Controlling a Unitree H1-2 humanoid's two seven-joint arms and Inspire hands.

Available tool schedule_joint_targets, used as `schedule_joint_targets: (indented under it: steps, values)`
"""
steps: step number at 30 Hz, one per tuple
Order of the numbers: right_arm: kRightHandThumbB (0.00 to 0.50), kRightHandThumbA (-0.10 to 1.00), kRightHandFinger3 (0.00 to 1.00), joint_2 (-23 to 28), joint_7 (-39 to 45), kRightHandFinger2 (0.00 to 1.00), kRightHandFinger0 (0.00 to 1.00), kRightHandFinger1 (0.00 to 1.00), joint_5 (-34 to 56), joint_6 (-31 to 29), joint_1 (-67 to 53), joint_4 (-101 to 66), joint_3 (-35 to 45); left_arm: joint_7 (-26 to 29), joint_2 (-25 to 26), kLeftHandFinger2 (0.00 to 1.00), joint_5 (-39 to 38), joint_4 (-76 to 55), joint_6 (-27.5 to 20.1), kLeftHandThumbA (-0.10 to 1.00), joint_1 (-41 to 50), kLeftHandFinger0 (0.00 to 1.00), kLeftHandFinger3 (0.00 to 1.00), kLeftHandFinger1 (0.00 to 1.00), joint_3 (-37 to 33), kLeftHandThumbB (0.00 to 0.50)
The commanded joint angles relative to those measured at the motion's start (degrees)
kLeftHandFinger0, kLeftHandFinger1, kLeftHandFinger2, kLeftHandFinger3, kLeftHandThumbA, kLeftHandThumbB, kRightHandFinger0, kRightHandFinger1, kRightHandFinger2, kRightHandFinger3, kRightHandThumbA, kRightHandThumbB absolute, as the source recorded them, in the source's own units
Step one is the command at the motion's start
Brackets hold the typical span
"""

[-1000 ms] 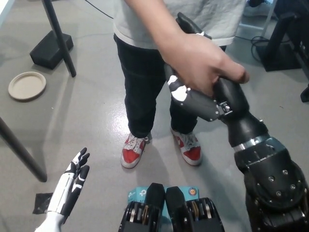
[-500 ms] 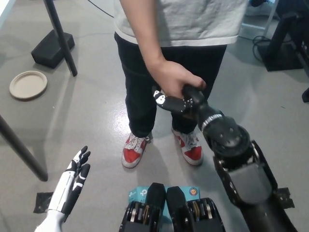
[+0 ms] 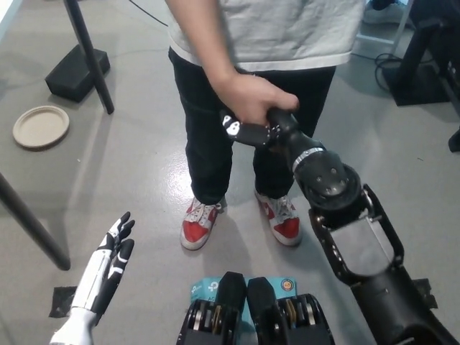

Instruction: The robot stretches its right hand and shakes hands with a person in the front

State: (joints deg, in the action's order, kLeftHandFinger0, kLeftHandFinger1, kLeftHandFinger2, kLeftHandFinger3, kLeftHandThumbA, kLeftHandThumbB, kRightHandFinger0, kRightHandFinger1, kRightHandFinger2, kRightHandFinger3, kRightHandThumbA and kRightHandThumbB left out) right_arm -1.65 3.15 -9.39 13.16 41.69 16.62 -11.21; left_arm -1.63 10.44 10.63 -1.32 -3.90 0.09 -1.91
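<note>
Person [image 3: 266, 43] stands at far centre, facing the robot: grey shirt, dark trousers, red-and-white shoes [image 3: 198, 223] planted on the grey floor [image 3: 144, 158]. Close enough that an outstretched arm reaches them, which is what a handshake needs

Right arm [image 3: 345, 223], black, runs from the near right corner up toward the middle, fully extended forward. Judged: reach is complete, so the shake itself is the step in hand

Person's hand [image 3: 248, 97] comes down from above and wraps over the top of the right hand [image 3: 248, 131], at centre, in front of the person's thighs. The two are clasped. The black palm, with white marks, shows below the person's knuckles; its fingers are covered by the person's grip, so I cannot tell whether they curl round the person's hand or lie loose

Left hand [image 3: 108, 269], white, rests at near left, low, fingers spread and pointing away, holding nothing. Kept well clear of the clasp

Dark table legs [image 3: 90, 57] cross far left; a black block [image 3: 75, 72] sits at the foot of one

Only container: a shallow tan dish [image 3: 41, 126] on the floor, far left, well apart from everyone. Nothing visible in it
</note>
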Motion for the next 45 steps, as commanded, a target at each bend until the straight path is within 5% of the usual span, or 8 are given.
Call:
schedule_joint_targets:
  steps: [1,5,9,17,22,26,38,45]
  values:
    - [0.251,0.43,1.00,-0.2,0.9,1.00,1.00,1.00,-1.9,3.0,-3.6,-20.6,-1.2,0.0,0.6,1.00,0.2,-1.7,-0.7,1.00,-0.9,1.00,1.00,1.00,0.4,0.027]
    - [0.232,0.46,1.00,0.7,4.4,1.00,1.00,1.00,-2.7,8.4,-7.0,-42.5,-4.2,0.2,0.7,1.00,0.3,-1.4,-0.9,1.00,-1.1,1.00,1.00,1.00,0.5,0.033]
    - [0.275,0.50,1.00,-0.2,6.1,1.00,1.00,1.00,-1.6,12.9,-7.8,-59.3,-5.2,0.3,0.8,1.00,0.4,-1.5,-1.0,1.00,-1.2,1.00,1.00,1.00,0.6,0.018]
    - [0.263,0.43,1.00,-0.2,6.3,1.00,1.00,1.00,-1.1,10.3,-8.1,-64.6,-5.3,0.0,0.6,1.00,-0.2,-1.7,-0.1,1.00,-1.2,1.00,1.00,1.00,0.6,0.037]
    - [0.236,0.50,1.00,2.4,6.9,1.00,1.00,1.00,-3.4,13.8,-5.4,-52.0,-3.9,0.3,0.6,1.00,0.5,-1.5,-0.6,1.00,-1.2,1.00,1.00,1.00,0.4,0.026]
    - [0.221,0.39,1.00,3.3,5.3,1.00,1.00,1.00,-1.0,10.6,-1.8,-34.9,-1.9,0.1,0.5,1.00,0.0,-1.4,-1.0,1.00,-1.4,1.00,1.00,1.00,0.4,0.021]
    - [0.229,0.40,1.00,3.0,1.2,1.00,1.00,1.00,-0.9,2.4,13.3,13.5,0.0,-0.2,0.5,1.00,0.2,-1.6,-0.5,1.00,-1.7,1.00,1.00,1.00,0.0,0.036]
    - [0.229,0.40,1.00,2.3,-0.3,1.00,1.00,1.00,-0.9,-1.3,15.7,24.6,0.7,-0.5,0.8,1.00,-0.1,-1.9,0.2,1.00,-2.5,1.00,1.00,1.00,0.2,0.037]
